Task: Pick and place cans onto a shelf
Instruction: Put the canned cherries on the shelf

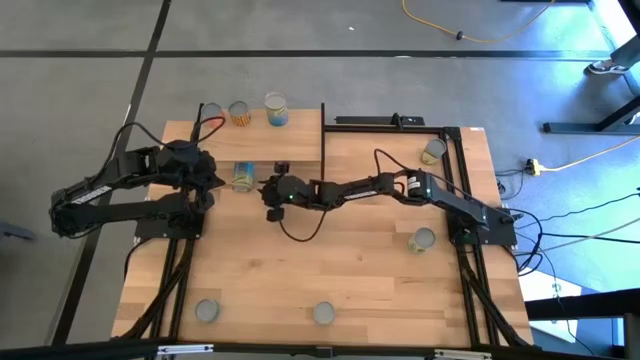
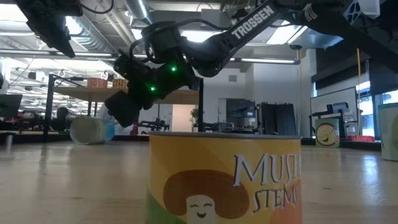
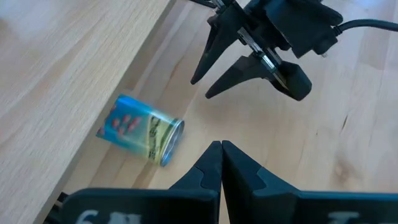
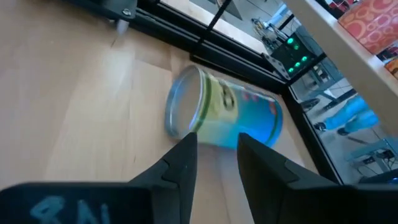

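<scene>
A blue-labelled can (image 1: 243, 177) lies on its side on the table just in front of the shelf (image 1: 300, 140); it also shows in the left wrist view (image 3: 140, 129) and the right wrist view (image 4: 224, 115). My right gripper (image 3: 201, 88) is open and slants down a little, with its fingertips a short way from the can's silvery end and touching nothing. In its own view the right gripper (image 4: 216, 142) has the can straight ahead. My left gripper (image 3: 221, 152) is shut and hovers over the table beside the can. Three cans (image 1: 240, 113) stand upright on the shelf.
More cans stand about the table: far right (image 1: 433, 150), right (image 1: 422, 240), and two by the near edge (image 1: 207, 311), (image 1: 323, 313). The mushroom-labelled can (image 2: 224, 180) fills the low view's foreground. Black frame rails (image 1: 465, 200) run along the right side.
</scene>
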